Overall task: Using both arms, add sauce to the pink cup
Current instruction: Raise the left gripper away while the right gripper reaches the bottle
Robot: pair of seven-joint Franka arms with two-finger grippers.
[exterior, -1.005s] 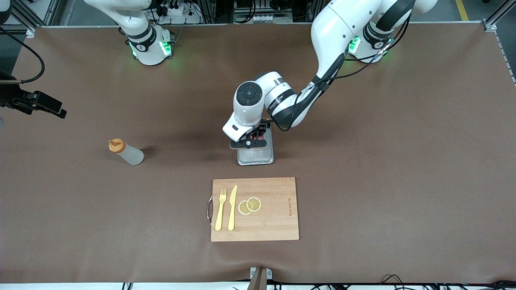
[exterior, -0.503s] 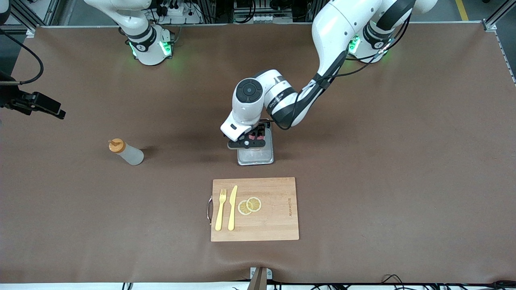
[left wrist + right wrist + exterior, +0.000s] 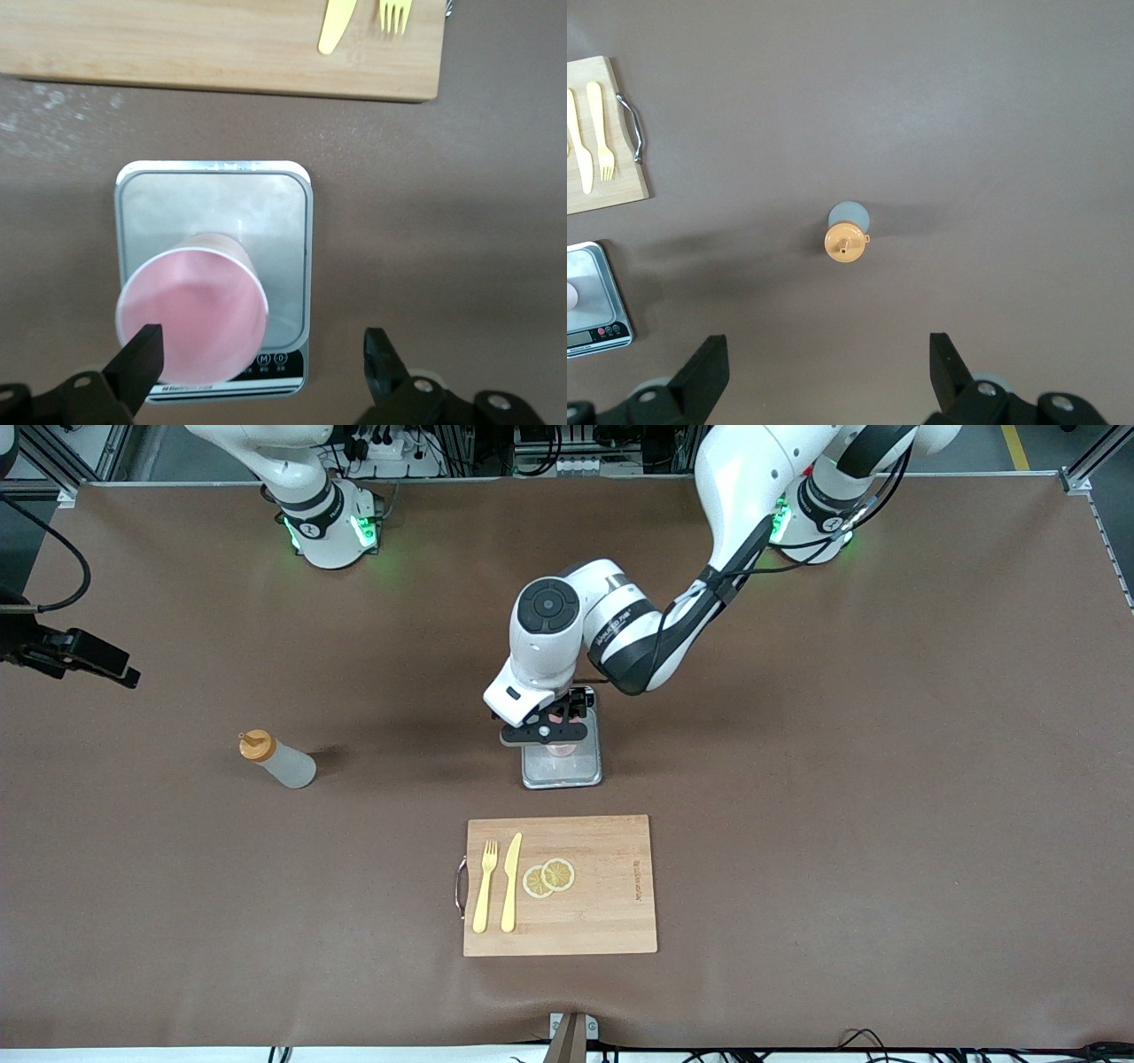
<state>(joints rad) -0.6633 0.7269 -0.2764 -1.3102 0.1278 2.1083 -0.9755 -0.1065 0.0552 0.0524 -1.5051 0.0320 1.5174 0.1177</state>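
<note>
Your pink cup stood upright on the grey scale, set toward one side of its plate. The left gripper hung above, fingers spread, holding nothing. The squeeze bottle stood alone on bare table toward the right arm's end, the right gripper spread high over it.
</note>
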